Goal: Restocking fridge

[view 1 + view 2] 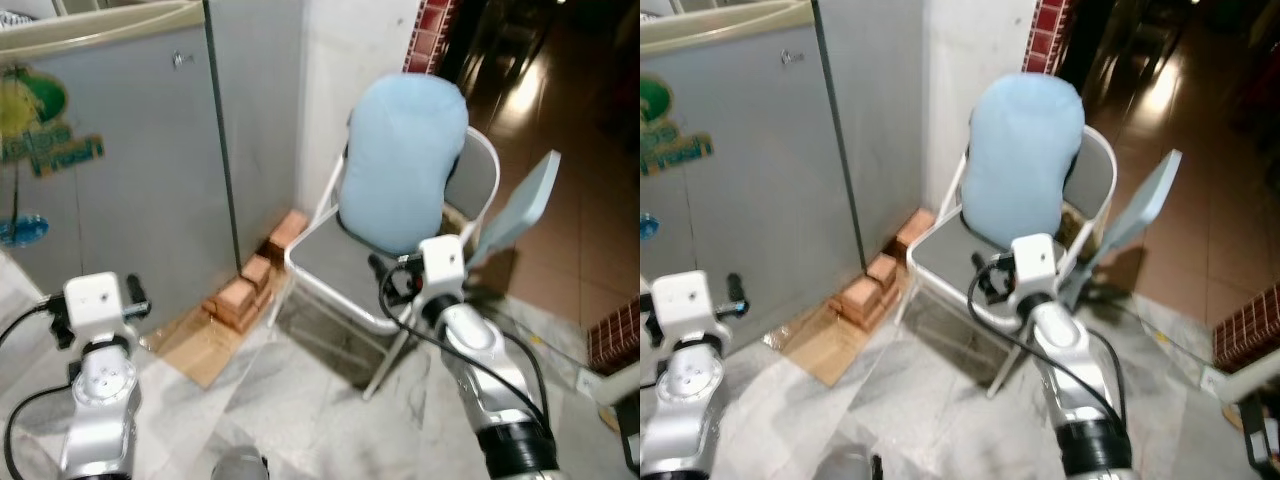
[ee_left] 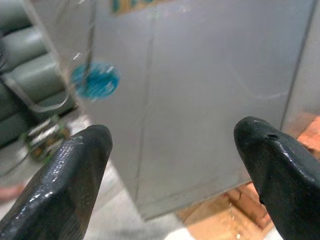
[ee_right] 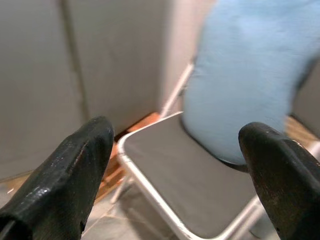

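Note:
A grey fridge stands at the left with its door closed and green and blue stickers on the front. My left gripper is open and empty, facing the lower fridge door from a short way off. My right gripper is also open and empty, pointing at the grey seat of a folding chair. Both silver arms are raised in front of me, the left arm before the fridge and the right arm before the chair.
A white-framed chair with a pale blue cushion stands right of the fridge against a white wall. Bricks and a cardboard sheet lie at the fridge's base. A pale blue panel sticks up behind the chair.

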Robot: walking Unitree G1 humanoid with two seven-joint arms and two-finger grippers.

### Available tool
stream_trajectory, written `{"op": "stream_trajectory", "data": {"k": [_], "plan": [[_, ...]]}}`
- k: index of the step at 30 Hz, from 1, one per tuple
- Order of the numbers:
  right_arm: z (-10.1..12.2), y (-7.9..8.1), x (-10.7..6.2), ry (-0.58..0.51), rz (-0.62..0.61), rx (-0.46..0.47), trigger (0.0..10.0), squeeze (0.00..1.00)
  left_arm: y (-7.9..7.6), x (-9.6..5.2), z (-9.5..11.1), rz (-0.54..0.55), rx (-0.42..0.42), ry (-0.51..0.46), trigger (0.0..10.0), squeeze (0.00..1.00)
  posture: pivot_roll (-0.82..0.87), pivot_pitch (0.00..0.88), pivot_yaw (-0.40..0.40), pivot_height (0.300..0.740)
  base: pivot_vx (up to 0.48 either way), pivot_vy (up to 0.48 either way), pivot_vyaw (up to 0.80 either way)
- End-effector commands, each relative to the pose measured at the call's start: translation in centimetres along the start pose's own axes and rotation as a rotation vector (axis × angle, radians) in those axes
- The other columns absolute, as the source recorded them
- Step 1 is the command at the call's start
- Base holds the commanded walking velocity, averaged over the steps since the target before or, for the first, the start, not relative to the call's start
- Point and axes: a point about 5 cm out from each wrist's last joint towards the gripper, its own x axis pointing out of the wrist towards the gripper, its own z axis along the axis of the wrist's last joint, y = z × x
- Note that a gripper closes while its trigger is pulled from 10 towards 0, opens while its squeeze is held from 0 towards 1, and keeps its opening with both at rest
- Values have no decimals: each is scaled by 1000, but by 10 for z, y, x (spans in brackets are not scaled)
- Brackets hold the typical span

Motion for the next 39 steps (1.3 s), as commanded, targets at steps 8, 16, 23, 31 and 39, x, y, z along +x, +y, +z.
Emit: {"op": "stream_trajectory", "data": {"k": [8, 16, 23, 31, 39], "plan": [[0, -4, -3, 13, -10, -2, 10000, 0, -10, 0, 3, -61, -61, 7, 10000, 0, 54, 0, -52, 740, 0, 480, -278], [1, -6, -3, 13, -12, -4, 10000, 0, -11, 3, 6, -79, -87, 1, 10000, 0, 51, 0, -53, 740, 0, 480, 0], [3, -7, -3, 10, -18, -6, 10000, 0, -11, 5, 8, -87, -101, -4, 10000, 0, 49, 0, -54, 740, 0, 480, 0], [4, -7, -2, 9, -19, -5, 10000, 0, -14, 6, 8, -101, -113, -3, 10000, 0, 47, 0, -54, 740, 0, 480, 0], [4, -7, -2, 12, -14, -4, 10000, 0, -15, 6, 9, -109, -120, -5, 10000, 0, 45, 0, -55, 740, 0, 480, -436]]}}
